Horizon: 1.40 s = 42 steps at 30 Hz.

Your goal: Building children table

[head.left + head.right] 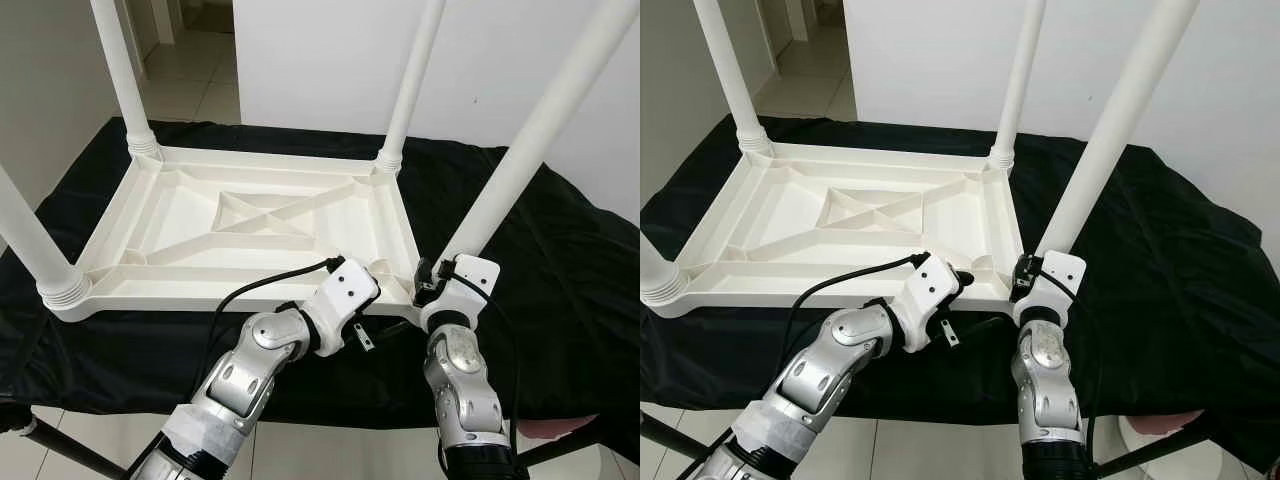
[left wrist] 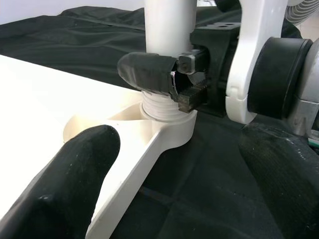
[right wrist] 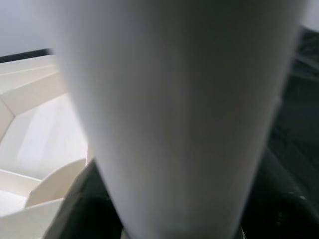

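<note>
White tabletop (image 1: 250,225) lies upside down on black cloth (image 1: 560,280), long axis running left-right; four legs point upward. Near-right leg (image 1: 530,140) leans right, its base at the corner socket (image 2: 164,127). Right gripper (image 2: 169,82) is clamped on that leg just above the socket. Left gripper (image 2: 164,194) sits beside the corner, fingers (image 2: 70,174) apart, holding nothing.

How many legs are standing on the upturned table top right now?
4: far left leg, far right leg, near left leg, and near right leg, which the right gripper clamps at its base. None looks hidden.
</note>
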Tool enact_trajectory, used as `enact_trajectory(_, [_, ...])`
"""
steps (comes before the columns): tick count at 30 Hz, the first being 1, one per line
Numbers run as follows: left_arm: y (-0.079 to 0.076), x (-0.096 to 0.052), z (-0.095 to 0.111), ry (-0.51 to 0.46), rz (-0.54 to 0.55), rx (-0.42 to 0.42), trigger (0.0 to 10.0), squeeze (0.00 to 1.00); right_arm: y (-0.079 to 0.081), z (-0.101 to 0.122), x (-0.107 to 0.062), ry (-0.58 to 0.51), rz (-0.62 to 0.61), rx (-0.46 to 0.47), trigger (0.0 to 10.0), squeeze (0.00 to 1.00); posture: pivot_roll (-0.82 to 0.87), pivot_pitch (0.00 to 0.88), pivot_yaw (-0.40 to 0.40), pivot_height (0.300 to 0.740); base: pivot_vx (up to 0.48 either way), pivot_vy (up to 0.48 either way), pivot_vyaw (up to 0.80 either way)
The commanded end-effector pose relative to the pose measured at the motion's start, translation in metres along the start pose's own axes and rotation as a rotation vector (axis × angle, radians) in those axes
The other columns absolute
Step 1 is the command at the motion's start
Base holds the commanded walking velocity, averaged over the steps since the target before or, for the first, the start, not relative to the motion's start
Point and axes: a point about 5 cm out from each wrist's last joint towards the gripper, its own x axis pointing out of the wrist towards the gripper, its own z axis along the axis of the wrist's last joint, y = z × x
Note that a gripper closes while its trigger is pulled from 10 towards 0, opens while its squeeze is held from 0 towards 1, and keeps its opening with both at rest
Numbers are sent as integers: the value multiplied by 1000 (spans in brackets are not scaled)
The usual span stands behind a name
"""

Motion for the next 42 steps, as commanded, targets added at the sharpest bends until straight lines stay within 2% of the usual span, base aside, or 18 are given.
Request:
enact_trajectory(1, [-1,2,0,7,17,13,10000,0,-3,-14,-8,62,-26,25,10000,1000,26,36,-42,740,0,0,0])
enact_trajectory(5, [-2,2,-1,6,15,13,10000,0,-2,-13,-6,54,47,15,10000,1000,25,35,-42,740,0,0,0])
enact_trajectory(9, [-2,2,-1,6,13,14,10000,0,-7,-12,-1,55,95,-6,10000,1000,25,35,-42,740,0,0,0])
enact_trajectory(13, [-2,2,-1,6,15,15,10000,0,-16,-13,6,68,152,-64,10000,1000,27,36,-41,740,0,0,0])
enact_trajectory(14, [-2,2,-1,6,16,15,10000,0,-17,-12,8,65,176,-83,10000,627,27,36,-41,740,0,0,0])
enact_trajectory(15, [-2,2,-1,7,15,15,10000,0,-19,-10,11,60,213,-92,10000,0,26,37,-39,740,0,0,0])
enact_trajectory(21, [-1,1,-1,9,14,16,10000,0,-26,-1,24,40,348,-152,10000,0,25,40,-36,740,0,0,0])
enact_trajectory(23, [-1,1,-1,9,15,16,10000,0,-25,4,28,20,435,-186,10000,0,24,41,-33,740,0,0,0])
enact_trajectory(28, [0,1,0,9,16,17,10000,0,-23,5,31,17,505,-216,10000,0,25,42,-34,740,0,0,0])
enact_trajectory(30, [0,2,0,9,17,20,10000,0,-16,3,33,33,630,-257,10000,0,26,43,-30,740,0,0,0])
enact_trajectory(35, [1,2,0,8,18,21,10000,0,-11,-1,35,60,690,-258,10000,0,26,43,-30,740,0,0,0])
enact_trajectory(36, [1,2,1,8,18,22,10000,0,-10,-4,35,69,713,-274,6196,0,29,46,-29,740,0,0,0])
enact_trajectory(37, [1,1,1,9,19,22,10000,0,-10,-8,35,90,736,-275,1490,0,29,46,-29,740,0,0,0])
enact_trajectory(38, [1,1,1,9,20,23,10000,0,-10,-11,35,103,751,-276,1490,0,29,46,-29,740,0,0,0])
enact_trajectory(39, [1,1,1,9,21,23,10000,0,-10,-13,35,111,758,-282,0,0,33,47,-31,740,0,0,0])
enact_trajectory(42, [2,1,1,10,24,24,10000,0,-10,-16,35,124,769,-279,0,0,33,47,-31,740,0,0,0])
